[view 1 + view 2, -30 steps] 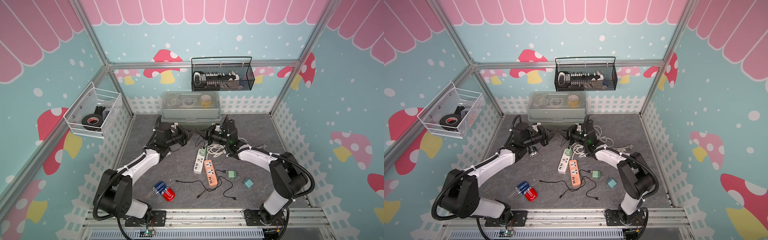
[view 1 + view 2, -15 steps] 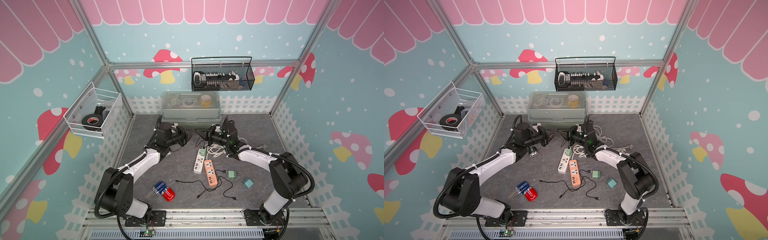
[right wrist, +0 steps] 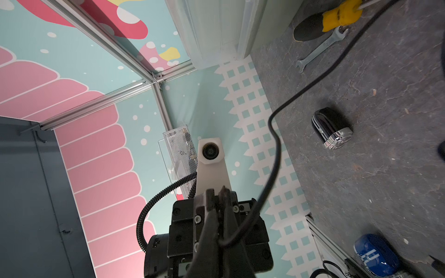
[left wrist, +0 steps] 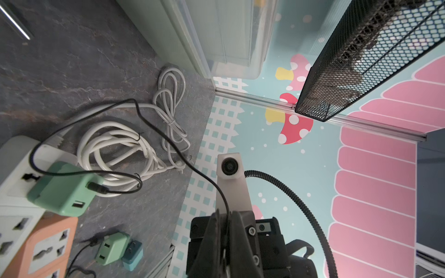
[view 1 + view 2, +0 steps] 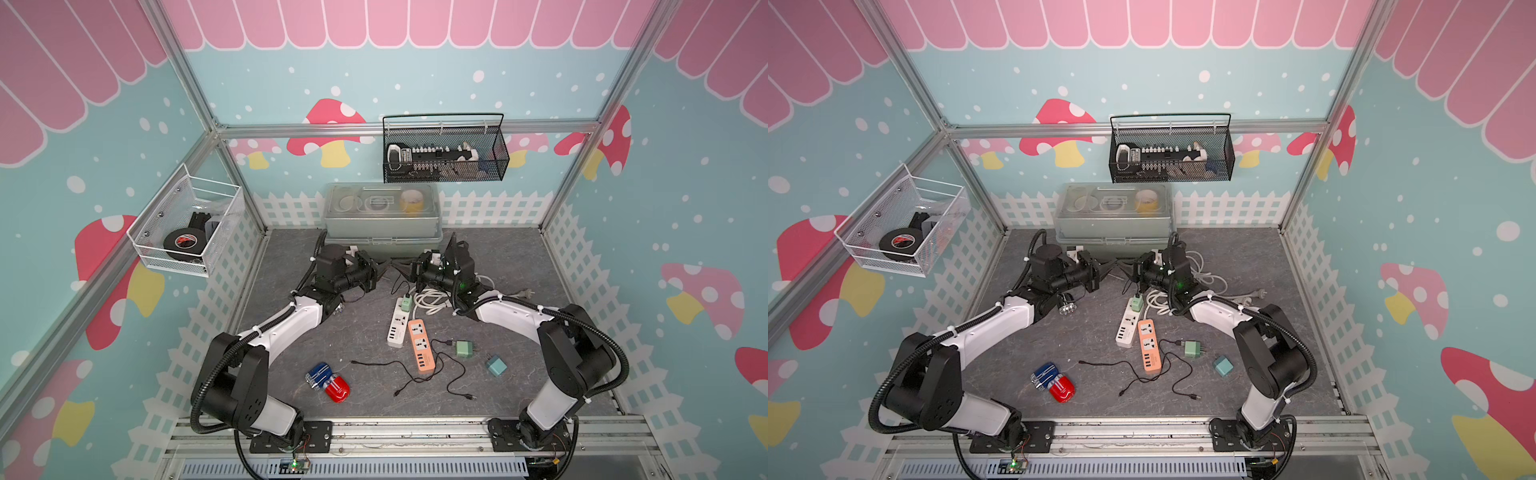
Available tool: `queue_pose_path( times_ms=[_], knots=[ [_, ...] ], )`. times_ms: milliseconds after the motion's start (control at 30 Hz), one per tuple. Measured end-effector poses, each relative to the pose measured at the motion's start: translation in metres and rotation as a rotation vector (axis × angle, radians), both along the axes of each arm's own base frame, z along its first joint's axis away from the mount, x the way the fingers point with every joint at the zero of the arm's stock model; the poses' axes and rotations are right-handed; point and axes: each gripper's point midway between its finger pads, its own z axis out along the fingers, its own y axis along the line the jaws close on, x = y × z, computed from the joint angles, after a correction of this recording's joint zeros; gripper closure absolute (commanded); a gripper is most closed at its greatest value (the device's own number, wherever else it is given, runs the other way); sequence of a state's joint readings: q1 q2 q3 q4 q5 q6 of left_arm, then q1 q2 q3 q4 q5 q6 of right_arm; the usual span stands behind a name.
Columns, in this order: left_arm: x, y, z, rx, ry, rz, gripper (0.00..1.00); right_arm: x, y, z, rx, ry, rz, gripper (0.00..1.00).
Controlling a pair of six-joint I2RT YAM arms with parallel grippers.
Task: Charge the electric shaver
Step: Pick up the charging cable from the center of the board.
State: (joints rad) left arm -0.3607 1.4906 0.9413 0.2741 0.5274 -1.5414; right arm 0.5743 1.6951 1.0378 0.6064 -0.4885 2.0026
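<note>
Black cable pinched; left claw, right claw tip-to-tip, stretched forward

Grey tabletop under lidded box, white power strip, orange power strip, loose chargers, black cables, shaver, wrench

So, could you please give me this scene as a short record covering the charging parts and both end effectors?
Electric shaver: lying on the mat, no cable in it
Green charger: plugged into white power strip
Black cable: runs from the charger up to the end effectors
Left end effector: shut on black cable
Right end effector: shut on black cable
</note>
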Motion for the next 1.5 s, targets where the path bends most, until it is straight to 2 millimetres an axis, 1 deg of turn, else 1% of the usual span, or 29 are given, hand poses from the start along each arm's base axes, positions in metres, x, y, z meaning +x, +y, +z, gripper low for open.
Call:
queue_pose_path(
  times_ms=[267, 333, 367, 600, 800, 933, 1100, 1133, 1200, 1233, 1267, 1367, 1433, 1500],
  knots=[
    [0.002, 0.002, -0.003, 0.009, 0.007, 0.017, 1.00, 0.000, 0.001, -0.003, -0.001, 0.009, -0.021, 1.00],
    [0.002, 0.002, -0.002, 0.008, 0.007, 0.018, 1.00, 0.000, 0.001, -0.003, 0.001, 0.009, -0.023, 0.90],
    [0.002, 0.001, -0.002, 0.005, 0.008, 0.019, 1.00, 0.000, 0.000, -0.003, 0.002, 0.010, -0.024, 0.86],
    [0.002, -0.001, 0.004, -0.028, 0.009, 0.022, 1.00, -0.001, 0.002, 0.001, 0.024, -0.003, -0.023, 0.83],
    [0.005, -0.003, 0.005, -0.047, 0.011, 0.024, 1.00, -0.001, 0.002, 0.005, 0.036, -0.009, -0.026, 0.90],
    [0.006, -0.003, 0.004, -0.057, 0.017, 0.026, 1.00, 0.000, 0.002, 0.006, 0.042, -0.010, -0.028, 1.00],
    [0.006, -0.003, 0.005, -0.062, 0.013, 0.026, 1.00, 0.000, 0.002, 0.008, 0.045, -0.016, -0.031, 1.00],
    [0.006, -0.003, 0.005, -0.061, 0.014, 0.026, 0.99, 0.000, 0.002, 0.007, 0.044, -0.016, -0.032, 1.00],
    [0.006, -0.003, 0.004, -0.056, 0.019, 0.026, 0.82, 0.000, 0.002, 0.005, 0.039, -0.017, -0.030, 1.00],
    [0.005, -0.003, 0.003, -0.053, 0.023, 0.026, 0.76, -0.001, 0.002, 0.004, 0.037, -0.018, -0.030, 1.00],
    [0.004, -0.002, 0.003, -0.046, 0.025, 0.024, 0.73, -0.001, 0.001, 0.002, 0.032, -0.017, -0.030, 1.00],
    [-0.002, 0.001, 0.005, -0.030, 0.033, 0.026, 0.73, -0.003, 0.000, -0.005, 0.020, -0.010, -0.030, 1.00],
    [-0.005, 0.005, 0.006, -0.016, 0.037, 0.031, 0.77, -0.003, 0.000, -0.005, 0.021, -0.013, -0.030, 1.00],
    [-0.007, 0.007, 0.007, -0.009, 0.035, 0.034, 0.77, -0.002, 0.000, -0.004, 0.023, -0.016, -0.033, 1.00]
  ],
)
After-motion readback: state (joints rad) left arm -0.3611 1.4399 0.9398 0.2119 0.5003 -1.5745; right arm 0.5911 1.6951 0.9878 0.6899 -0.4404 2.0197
